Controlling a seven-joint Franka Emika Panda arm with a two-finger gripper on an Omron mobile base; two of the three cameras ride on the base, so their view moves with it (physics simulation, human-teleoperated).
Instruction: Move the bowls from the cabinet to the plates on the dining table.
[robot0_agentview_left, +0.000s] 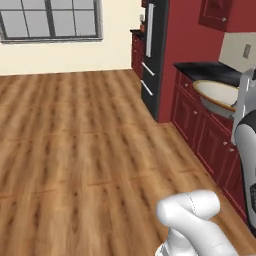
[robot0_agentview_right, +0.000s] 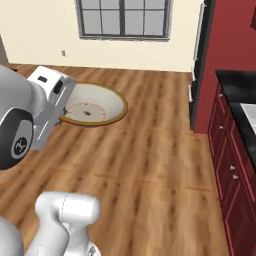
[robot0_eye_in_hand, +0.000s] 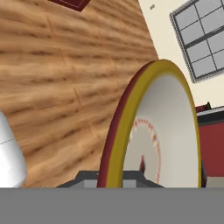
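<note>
While my gripper (robot0_agentview_right: 64, 111) is clamped on its near rim, the shallow cream-white round bowl with a tan rim (robot0_agentview_right: 93, 107) hangs in the air over the brown wooden plank floor (robot0_agentview_right: 150, 150). From the right base camera it lies at ten o'clock; from the left base camera, at two o'clock, before the dark red base cabinets (robot0_agentview_left: 200, 125). A grey-framed window (robot0_agentview_right: 124, 19) stands at twelve.
</note>
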